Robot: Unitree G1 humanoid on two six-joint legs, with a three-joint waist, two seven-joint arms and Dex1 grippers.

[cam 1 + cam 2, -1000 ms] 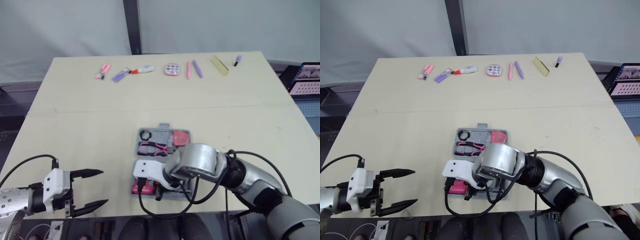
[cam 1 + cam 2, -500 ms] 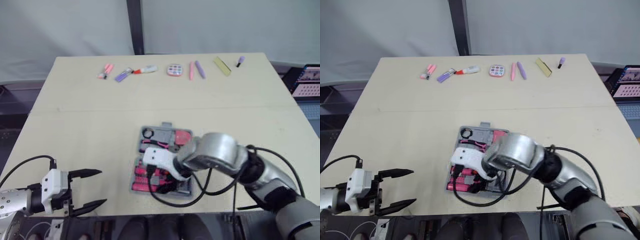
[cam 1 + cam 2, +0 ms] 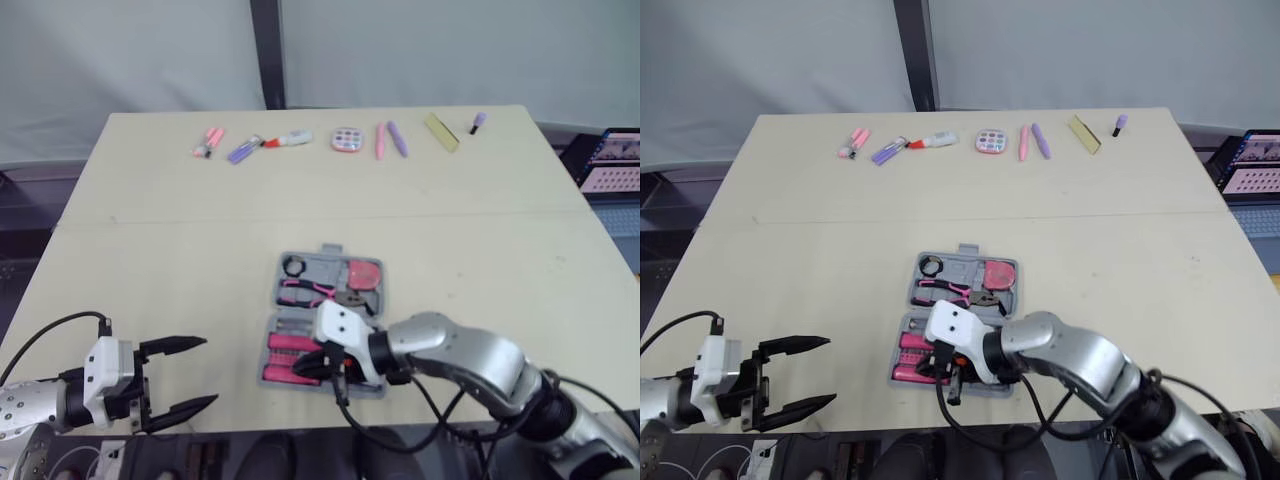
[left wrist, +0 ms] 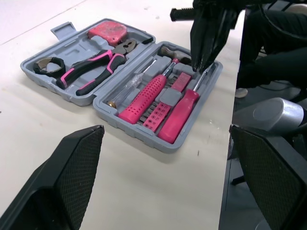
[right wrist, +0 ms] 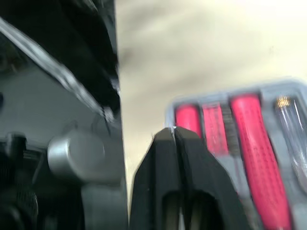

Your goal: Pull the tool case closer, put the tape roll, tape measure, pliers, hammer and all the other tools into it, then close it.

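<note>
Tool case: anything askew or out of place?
Nothing stands out. The tool case lies open, slightly turned; pliers, tape measure and pink-handled screwdrivers sit in their slots. Right gripper, shut, points down at its near half.

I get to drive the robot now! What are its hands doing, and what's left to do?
Left gripper: open, empty, at the table's near left corner.
Right gripper: shut, empty, over the near half of the tool case.
The case lies open by the front edge. The tape roll, pliers, tape measure and hammer are inside.
Left to do: close the case.
</note>
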